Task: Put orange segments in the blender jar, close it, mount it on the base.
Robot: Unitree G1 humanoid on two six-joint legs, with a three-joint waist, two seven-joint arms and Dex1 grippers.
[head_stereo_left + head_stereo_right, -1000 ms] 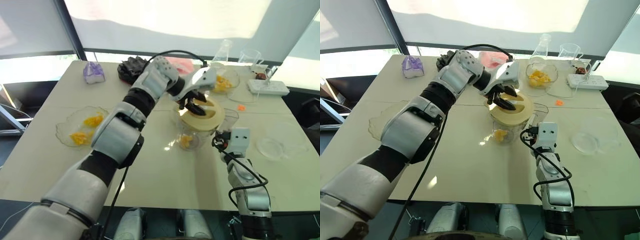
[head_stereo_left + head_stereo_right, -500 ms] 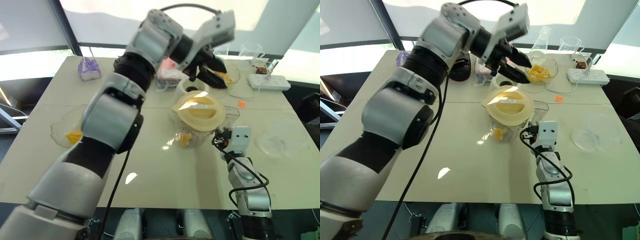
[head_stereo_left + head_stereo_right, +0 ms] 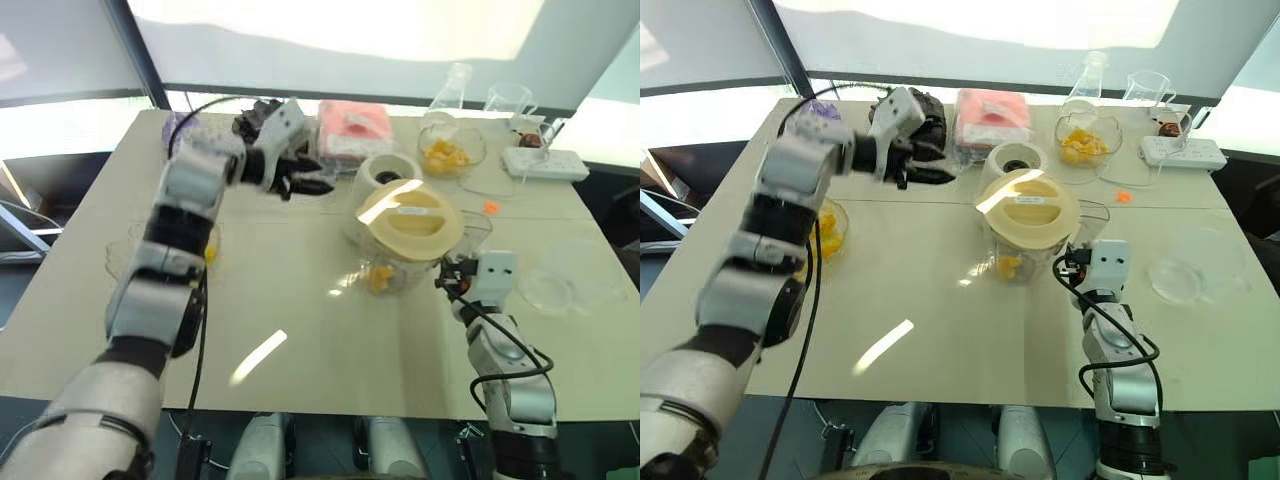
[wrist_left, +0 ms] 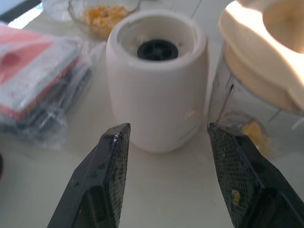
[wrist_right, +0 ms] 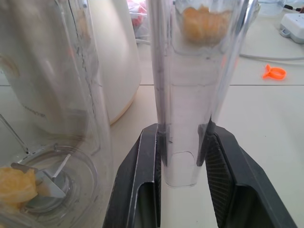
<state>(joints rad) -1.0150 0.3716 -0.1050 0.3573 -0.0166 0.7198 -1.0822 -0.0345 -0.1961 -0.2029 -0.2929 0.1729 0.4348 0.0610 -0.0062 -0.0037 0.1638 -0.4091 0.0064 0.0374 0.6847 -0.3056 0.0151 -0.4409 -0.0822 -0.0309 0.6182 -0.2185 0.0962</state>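
From the head, the blender jar (image 3: 405, 240) stood lidded just in front of the base (image 3: 389, 178), orange segments (image 3: 379, 277) inside — so mounting remained, I judged. At the wrists, the left gripper (image 4: 167, 142) gaped empty facing the base, while the right gripper (image 5: 182, 142) pinched the jar's handle (image 5: 186, 90) — next, lifting the jar onto the base.

The blender jar (image 5: 190, 95) is clear ribbed plastic; the base (image 4: 156, 99) is smooth matt cream; the surface (image 3: 330, 350) is glossy.

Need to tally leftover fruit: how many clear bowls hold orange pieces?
2. The back bowl stands beside the flask; the left bowl is partly hidden behind the left arm.
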